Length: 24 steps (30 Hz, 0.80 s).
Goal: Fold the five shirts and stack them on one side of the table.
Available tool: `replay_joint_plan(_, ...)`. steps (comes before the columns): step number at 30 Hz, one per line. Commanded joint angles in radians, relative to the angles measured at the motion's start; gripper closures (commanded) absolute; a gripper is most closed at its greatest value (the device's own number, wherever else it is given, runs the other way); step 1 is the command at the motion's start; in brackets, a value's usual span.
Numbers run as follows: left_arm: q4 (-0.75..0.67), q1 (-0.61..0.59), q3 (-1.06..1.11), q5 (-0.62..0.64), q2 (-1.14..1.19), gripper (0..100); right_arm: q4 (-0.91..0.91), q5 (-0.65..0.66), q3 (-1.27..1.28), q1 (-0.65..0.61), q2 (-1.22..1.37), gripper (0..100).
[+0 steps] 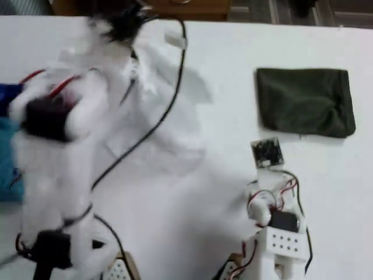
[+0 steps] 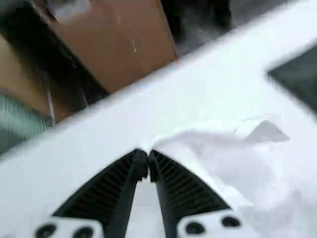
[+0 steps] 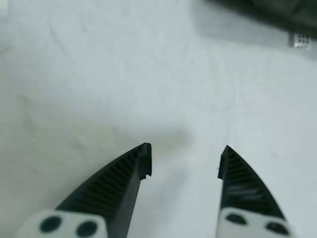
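A white shirt (image 1: pixel 169 134) lies spread and partly lifted across the left and middle of the white table (image 1: pixel 233 46). My left gripper (image 2: pixel 147 162) is shut on an edge of this white shirt (image 2: pixel 233 153), held up near the table's far edge, where it looks blurred (image 1: pixel 125 24). A folded dark green shirt (image 1: pixel 306 102) rests at the back right, and its corner (image 2: pixel 297 82) also appears in the left wrist view. My right gripper (image 3: pixel 183 158) is open just above the pale surface with nothing between its fingers. The right arm (image 1: pixel 277 224) sits at the front right.
Blue cloth (image 1: pixel 7 157) lies at the table's left edge. A black cable (image 1: pixel 169 105) runs over the white shirt. A brown wooden cabinet (image 2: pixel 114 44) stands beyond the far edge. Bare tabletop (image 1: pixel 338 192) stretches in front of the green shirt.
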Motion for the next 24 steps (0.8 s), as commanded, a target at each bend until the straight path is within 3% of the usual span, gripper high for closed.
replay_joint_plan(1,-0.086,-0.138,0.177,0.014,0.012,97,-0.016,-0.009,-0.005,-0.008,-0.019,77.5)
replay_joint_plan(5,-0.141,-0.353,0.352,0.012,0.014,97,-0.016,-0.009,-0.005,-0.008,-0.019,77.5)
replay_joint_plan(15,-0.120,-0.793,0.765,-0.025,0.014,97,-0.015,-0.009,-0.005,-0.008,-0.019,77.4)
replay_joint_plan(20,-0.120,-0.844,0.917,-0.232,0.014,97,-0.015,-0.009,-0.005,-0.008,-0.019,77.3)
replay_joint_plan(24,-0.114,-0.830,0.880,-0.301,0.005,93,-0.016,-0.009,-0.005,-0.008,-0.019,77.3)
